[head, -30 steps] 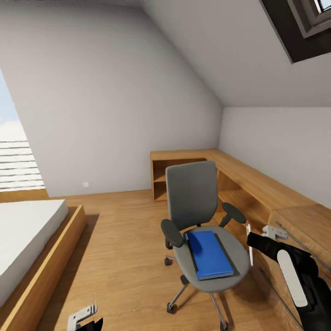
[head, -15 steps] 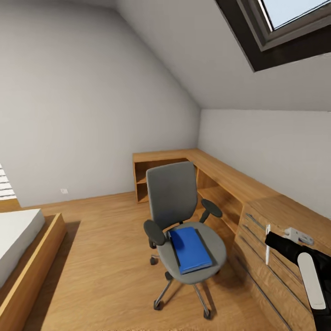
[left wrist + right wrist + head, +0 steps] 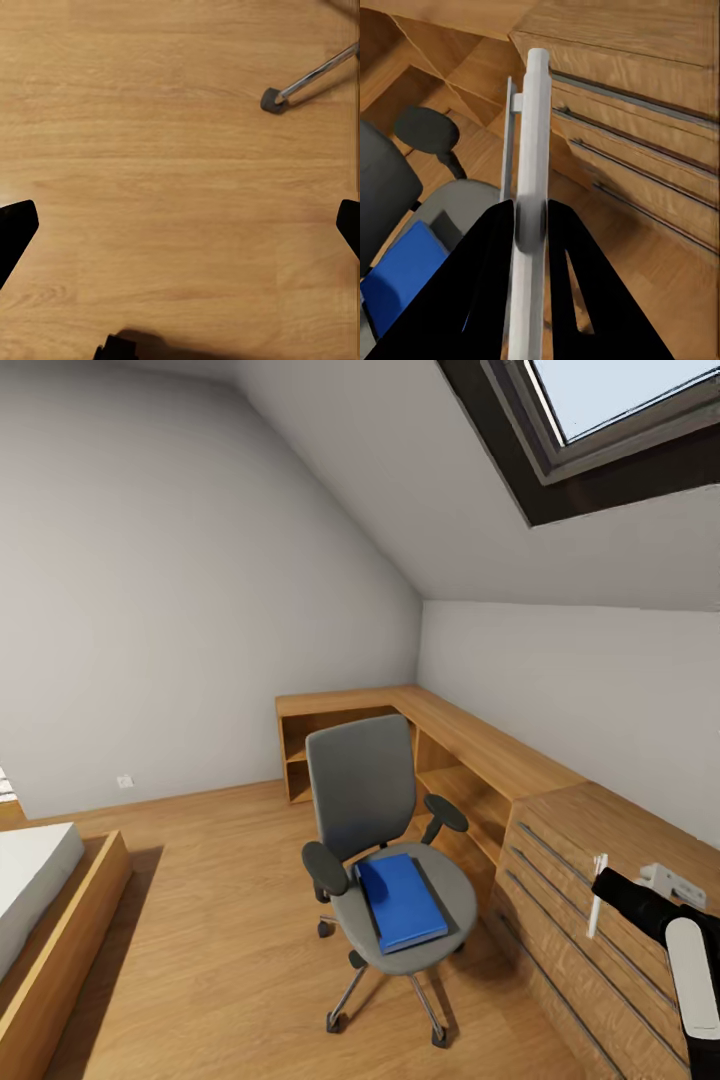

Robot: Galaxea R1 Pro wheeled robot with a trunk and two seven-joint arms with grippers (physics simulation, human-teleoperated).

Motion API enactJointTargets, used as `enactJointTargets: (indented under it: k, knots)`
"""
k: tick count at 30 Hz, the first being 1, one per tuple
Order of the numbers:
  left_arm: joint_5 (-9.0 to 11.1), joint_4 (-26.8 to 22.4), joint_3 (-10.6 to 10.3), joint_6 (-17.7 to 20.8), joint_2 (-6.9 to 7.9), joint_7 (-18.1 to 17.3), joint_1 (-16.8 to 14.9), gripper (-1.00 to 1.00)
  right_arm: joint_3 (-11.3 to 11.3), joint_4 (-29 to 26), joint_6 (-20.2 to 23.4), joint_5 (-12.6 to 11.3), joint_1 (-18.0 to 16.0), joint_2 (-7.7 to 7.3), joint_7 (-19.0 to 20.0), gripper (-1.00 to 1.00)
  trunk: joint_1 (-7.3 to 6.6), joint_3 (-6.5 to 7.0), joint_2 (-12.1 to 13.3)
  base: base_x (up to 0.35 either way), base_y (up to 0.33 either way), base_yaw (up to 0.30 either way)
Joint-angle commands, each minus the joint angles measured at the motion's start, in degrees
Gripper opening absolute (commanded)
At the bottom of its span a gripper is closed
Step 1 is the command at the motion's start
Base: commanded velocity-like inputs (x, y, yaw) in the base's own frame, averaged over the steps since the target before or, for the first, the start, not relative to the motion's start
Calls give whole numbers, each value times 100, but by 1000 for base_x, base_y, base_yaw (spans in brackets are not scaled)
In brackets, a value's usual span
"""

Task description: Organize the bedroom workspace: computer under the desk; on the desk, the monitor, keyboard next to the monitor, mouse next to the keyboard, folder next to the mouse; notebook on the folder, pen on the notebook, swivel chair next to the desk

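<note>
The head camera has swung right since a second ago: the wood-framed bed (image 3: 40, 920) has slid toward the frame's left edge and the roof window (image 3: 610, 420) shows more. The grey swivel chair (image 3: 385, 840) stands on open light wood plank floor (image 3: 200, 940) near the light wooden low cabinets (image 3: 560, 830), the flat bright blue folder (image 3: 400, 900) on its seat. The right gripper (image 3: 531, 225) pinches the thin silvery pen (image 3: 532, 165); the left gripper's (image 3: 180, 225) black fingertips (image 3: 15, 229) stand wide apart above bare floor.

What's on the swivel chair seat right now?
The blue folder lies flat on the swivel chair seat. A dark edge along its right side may be the notebook underneath; the folder covers most of it. The right gripper holds the pen.
</note>
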Motion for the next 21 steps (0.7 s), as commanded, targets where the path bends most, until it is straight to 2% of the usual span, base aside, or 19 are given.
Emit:
enactJointTargets:
  k: [1, 4, 5, 7, 21]
  knots:
    - [-20, -3, 31, 31, -9, -40, -2, 100, -85, -4, 22, -72, -6, 1, -36, -100, -23, 12, 37, 0, 0, -211]
    - [-24, 40, 31, 23, -11, -43, -2, 100, -287, -4, 26, -75, -6, 5, -30, -100, -88, 66, 158, 0, 0, -233]
    - [-27, 66, 30, 14, -13, -46, -2, 100, -490, 0, 28, -79, -6, 7, -26, -100, -88, 66, 158, 0, 0, -257]
    - [-32, 73, 25, 12, -13, -50, -2, 100, -570, 3, 24, -75, -6, 7, -25, -100, -88, 66, 158, 0, 0, -261]
    - [-36, 87, 31, 10, -5, -53, -2, 100, -633, 25, 12, -67, -5, 7, -24, -100, -88, 66, 158, 0, 0, -264]
